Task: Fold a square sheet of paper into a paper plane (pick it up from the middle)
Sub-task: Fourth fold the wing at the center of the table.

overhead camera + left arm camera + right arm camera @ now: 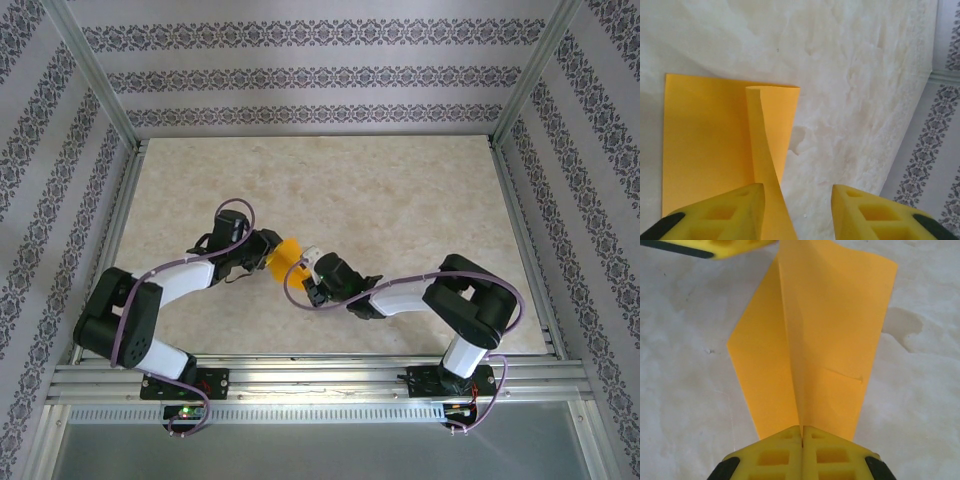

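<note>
Orange sheet of paper [285, 258] sits in the top view near the middle of the marbled table [400, 190], partly folded and raised between the two wrists. The left gripper [265, 248] is at its left side and the right gripper [305, 268] at its right.

From the left wrist, the sheet [705, 145] looks mostly flat but is partly raised. One strip curls up on edge and runs back between the yellow fingers [725, 210]. Those jaws stand spread; the strip passes close beside the left one and is not pinched.

From the right wrist, the right gripper [802, 432] has its fingers pressed together on the sheet [835, 330], at the near end of a raised centre fold whose two panels slope away to either side.

Handling, as a judgement: thin, almost weightless and limp — likely to sag from a single pinch, slide on the smooth top, and crumple under a hard tug. The best hold looks like the creased ridge near the middle, where doubled layers are stiffest.
</note>
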Controlling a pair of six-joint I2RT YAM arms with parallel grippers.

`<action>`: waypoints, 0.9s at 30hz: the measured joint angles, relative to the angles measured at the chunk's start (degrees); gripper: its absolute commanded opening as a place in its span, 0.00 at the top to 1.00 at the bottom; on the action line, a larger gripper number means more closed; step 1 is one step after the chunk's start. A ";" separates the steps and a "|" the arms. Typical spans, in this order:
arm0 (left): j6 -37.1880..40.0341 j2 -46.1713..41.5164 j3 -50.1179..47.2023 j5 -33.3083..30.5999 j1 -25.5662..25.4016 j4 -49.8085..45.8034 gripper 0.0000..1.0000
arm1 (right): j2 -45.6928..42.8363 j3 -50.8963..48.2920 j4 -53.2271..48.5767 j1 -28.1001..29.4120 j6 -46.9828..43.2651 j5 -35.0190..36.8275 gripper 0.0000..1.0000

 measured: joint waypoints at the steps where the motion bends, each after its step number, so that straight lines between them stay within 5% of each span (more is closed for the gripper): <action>1: 0.42 -1.22 0.00 -0.66 0.00 -0.94 0.59 | 0.22 0.00 0.28 -0.96 1.27 -1.70 0.98; 16: 3.89 -6.49 -0.15 -3.56 0.00 -5.55 0.62 | 6.71 3.23 3.32 -8.39 18.23 -24.04 0.98; 27: 5.97 -3.52 -0.15 0.24 0.00 -3.85 0.76 | 9.99 4.26 7.02 -11.39 27.80 -35.06 0.98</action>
